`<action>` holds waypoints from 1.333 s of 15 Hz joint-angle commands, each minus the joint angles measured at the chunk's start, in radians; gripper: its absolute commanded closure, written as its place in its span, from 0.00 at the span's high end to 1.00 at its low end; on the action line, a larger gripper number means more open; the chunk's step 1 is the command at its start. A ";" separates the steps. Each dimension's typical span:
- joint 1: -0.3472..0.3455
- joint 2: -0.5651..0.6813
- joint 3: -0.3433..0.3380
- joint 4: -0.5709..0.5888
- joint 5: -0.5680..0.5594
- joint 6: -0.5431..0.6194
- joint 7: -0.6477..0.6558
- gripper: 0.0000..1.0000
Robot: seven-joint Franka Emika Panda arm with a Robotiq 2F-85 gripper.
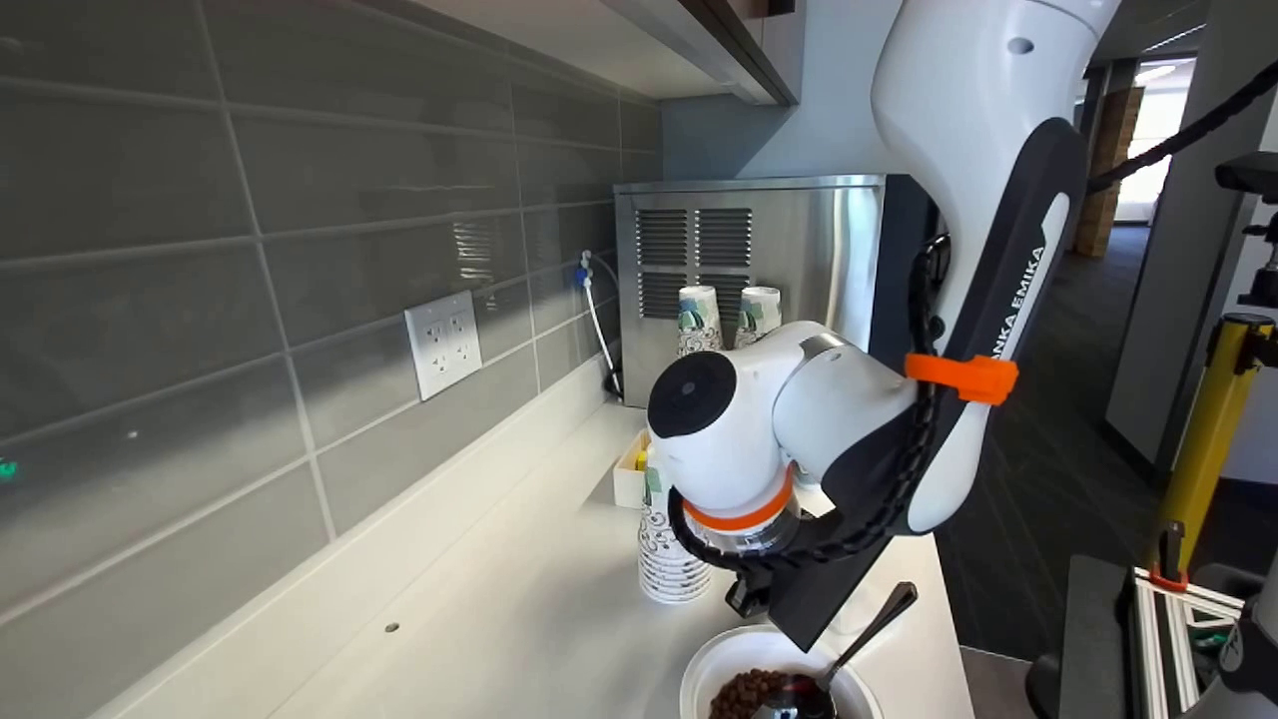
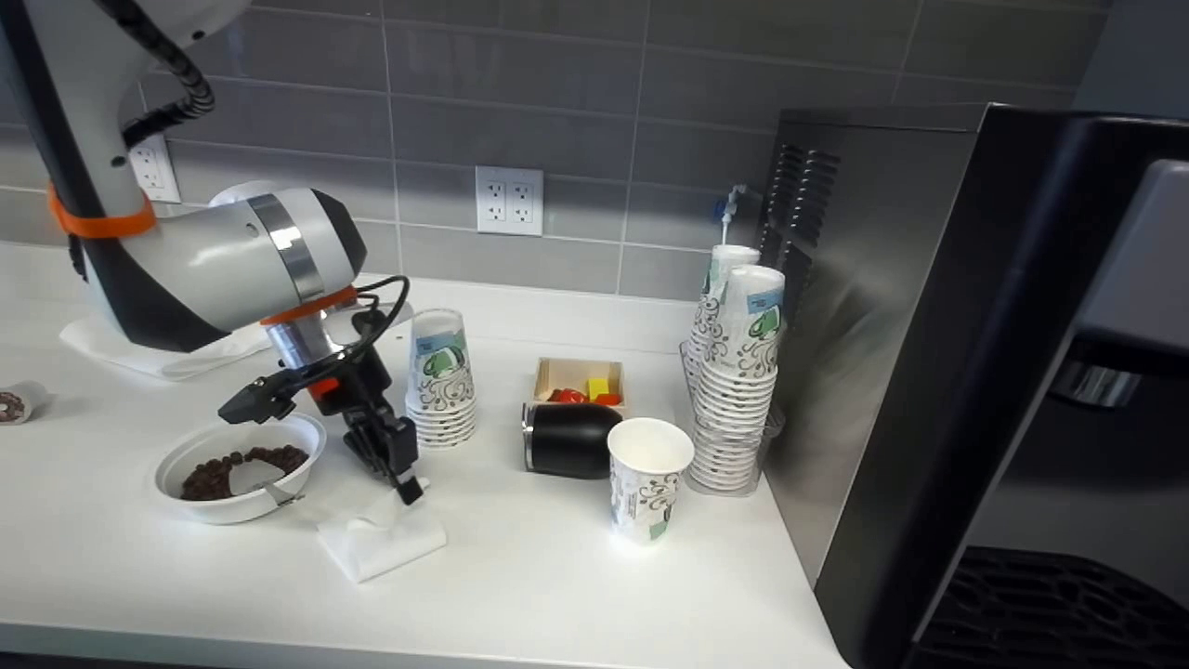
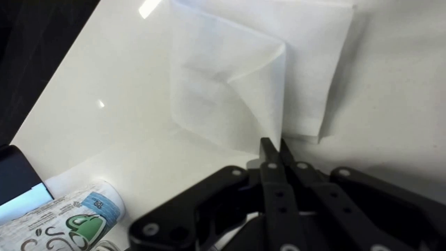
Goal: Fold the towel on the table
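Glossy grey tiles [image 2: 520,65] back the off-white table [image 2: 557,595], where, in an exterior view, the thin white towel [image 2: 390,552] lies near, between a round white bowl [image 2: 209,511] on the left and a patterned paper cup [image 2: 650,502] on the right. The gripper [image 3: 277,146] is narrowed to a tight pinch on a pointed, creased fold of the towel rising between its fingertips [image 3: 268,150]. Rounded and white with orange bands, the arm [image 2: 223,260] reaches in from the left, its wrist [image 2: 302,339] bent downward.
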 commanded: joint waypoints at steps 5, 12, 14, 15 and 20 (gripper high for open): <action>-0.044 -0.075 -0.049 -0.096 0.032 0.201 -0.078 0.00; -0.151 -0.144 -0.091 -0.224 0.142 0.470 -0.298 0.00; -0.183 -0.138 -0.087 -0.245 0.194 0.538 -0.378 0.00; -0.204 -0.083 -0.074 -0.200 0.221 0.560 -0.412 0.00; -0.291 -0.058 -0.002 -0.220 0.414 0.637 -0.636 0.00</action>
